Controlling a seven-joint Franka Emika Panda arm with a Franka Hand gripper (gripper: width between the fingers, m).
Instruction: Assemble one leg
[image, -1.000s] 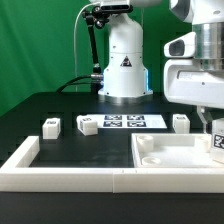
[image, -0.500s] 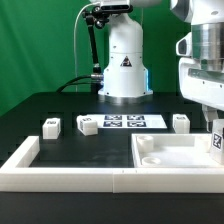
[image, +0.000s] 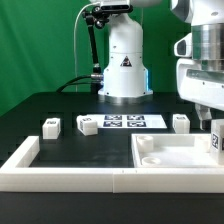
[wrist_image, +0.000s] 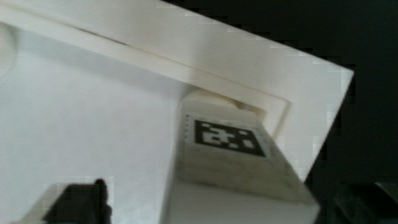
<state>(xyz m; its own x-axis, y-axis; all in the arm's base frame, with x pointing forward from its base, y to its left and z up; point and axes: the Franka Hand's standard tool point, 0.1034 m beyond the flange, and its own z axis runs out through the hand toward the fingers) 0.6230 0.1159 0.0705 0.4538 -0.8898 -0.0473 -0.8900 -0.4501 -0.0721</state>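
The leg (image: 217, 142), a small white post with a black-and-white tag, stands upright at the exterior view's right edge on the corner of the large white panel (image: 170, 160). In the wrist view the leg (wrist_image: 240, 165) sits in the panel's (wrist_image: 89, 110) corner recess. My gripper (image: 214, 124) hangs straight over it. In the wrist view my gripper (wrist_image: 222, 205) straddles the leg. A strip of panel shows between one dark finger (wrist_image: 80, 203) and the leg, so the jaws look open. The other finger merges with the dark table.
Three more legs lie on the black table, two on the exterior view's left (image: 50, 126) (image: 87, 126) and one on its right (image: 181, 122). The marker board (image: 125, 122) lies between them. A white L-shaped rail (image: 70, 178) runs along the front. The robot base (image: 124, 60) stands behind.
My hand turned a little in place over the last second and my gripper is opening. The leg stays in the panel corner.
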